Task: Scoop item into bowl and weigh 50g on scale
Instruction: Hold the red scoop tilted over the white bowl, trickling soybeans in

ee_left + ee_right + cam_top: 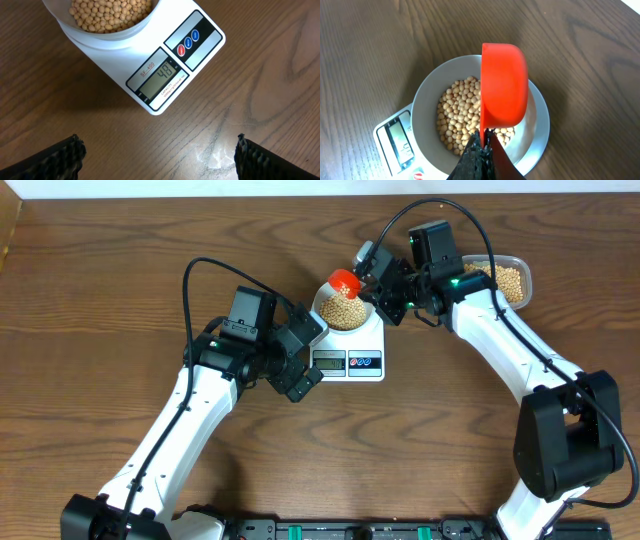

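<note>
1. the white kitchen scale point(170, 80) lies flat on the wooden counter point(100, 300), toward the far edge and about midway along it. its grey display faces the near edge and seems to read 48, with round red and blue buttons beside it.
2. the pale bowl point(422, 100) stands on the scale's platform and covers the part away from the display. tan soybeans point(457, 112) fill its bottom in a loose heap.
3. the right hand point(483, 137) is clamped tight on the handle of a red scoop point(503, 82). the scoop's cup hangs over the bowl toward its far rim, tipped on its side so that only the outer wall shows. whether any beans are inside it cannot be told.
4. the left hand point(159, 150) stands wide open and grips nothing. it hovers over bare counter just beside the scale's display end, on the near left side, apart from the scale.
5. a clear plastic tub point(525, 275) with more soybeans sits near the far edge, to the right of the scale, partly hidden behind the right arm.
</note>
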Motion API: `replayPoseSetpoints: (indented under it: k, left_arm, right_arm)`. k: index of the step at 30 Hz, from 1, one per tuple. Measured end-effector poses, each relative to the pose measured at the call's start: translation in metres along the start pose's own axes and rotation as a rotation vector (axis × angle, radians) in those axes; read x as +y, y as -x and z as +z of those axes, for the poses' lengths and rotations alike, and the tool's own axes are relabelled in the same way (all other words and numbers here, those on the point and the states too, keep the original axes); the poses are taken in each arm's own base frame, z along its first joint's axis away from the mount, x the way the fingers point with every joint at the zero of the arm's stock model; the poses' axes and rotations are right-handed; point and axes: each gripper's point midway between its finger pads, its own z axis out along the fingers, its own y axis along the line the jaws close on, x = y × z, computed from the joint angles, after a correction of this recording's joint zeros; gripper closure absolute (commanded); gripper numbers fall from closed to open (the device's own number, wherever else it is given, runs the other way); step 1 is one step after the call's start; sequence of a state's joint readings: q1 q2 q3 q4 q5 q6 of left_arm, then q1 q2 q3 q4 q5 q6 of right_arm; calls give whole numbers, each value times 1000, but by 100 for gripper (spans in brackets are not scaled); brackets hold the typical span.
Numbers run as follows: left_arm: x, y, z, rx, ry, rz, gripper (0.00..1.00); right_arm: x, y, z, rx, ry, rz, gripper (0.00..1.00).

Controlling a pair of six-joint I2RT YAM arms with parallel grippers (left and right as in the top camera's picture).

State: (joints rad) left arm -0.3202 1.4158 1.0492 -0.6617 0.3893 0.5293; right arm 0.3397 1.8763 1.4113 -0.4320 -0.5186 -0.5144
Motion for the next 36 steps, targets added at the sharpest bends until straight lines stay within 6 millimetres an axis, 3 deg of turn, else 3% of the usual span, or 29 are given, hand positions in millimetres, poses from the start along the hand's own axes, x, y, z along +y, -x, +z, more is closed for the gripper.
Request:
replayPoseSetpoints:
  k: [36]
  left_arm:
    - [0,0,0,0,0,0,2]
  right_arm:
    - [1,-1,0,3,2,18,99]
